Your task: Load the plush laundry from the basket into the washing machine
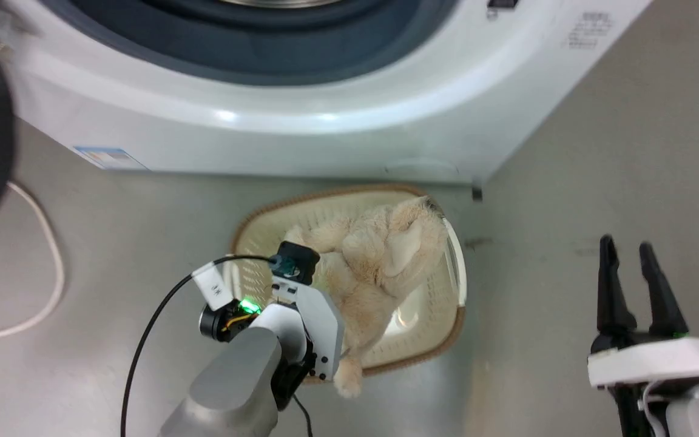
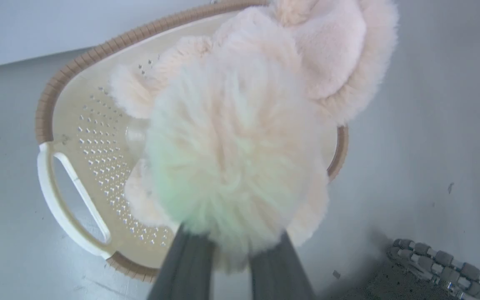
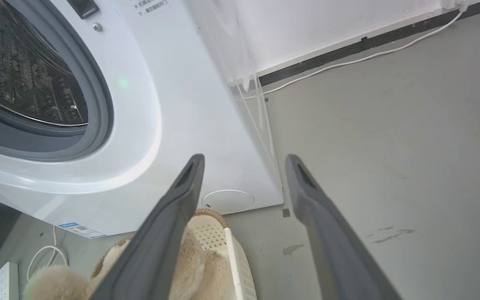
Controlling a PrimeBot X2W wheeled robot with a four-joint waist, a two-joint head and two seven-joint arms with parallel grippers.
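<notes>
Grey floor (image 1: pixel 598 152), scuffed; a white cable (image 1: pixel 58 267) trails on it. The left gripper (image 2: pixel 231 250) has its jaws nearly closed, pinching the plush laundry (image 2: pixel 231 137), which hangs over the basket (image 2: pixel 69 112) beyond them. The right gripper (image 3: pixel 244 162) stands wide, empty, the washing machine (image 3: pixel 173 104) ahead. The right wrist view adds the steel drum (image 3: pixel 15 62) and wall skirting (image 3: pixel 348 46).

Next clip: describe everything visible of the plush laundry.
The plush laundry is a cream-beige bundle of long shaggy pile with rounded lobes. It sprawls over the basket, one lobe at the far rim, another hanging past the near rim. The left end effector is closed on its fluff. Whether it rests on the basket floor is unclear.
</notes>
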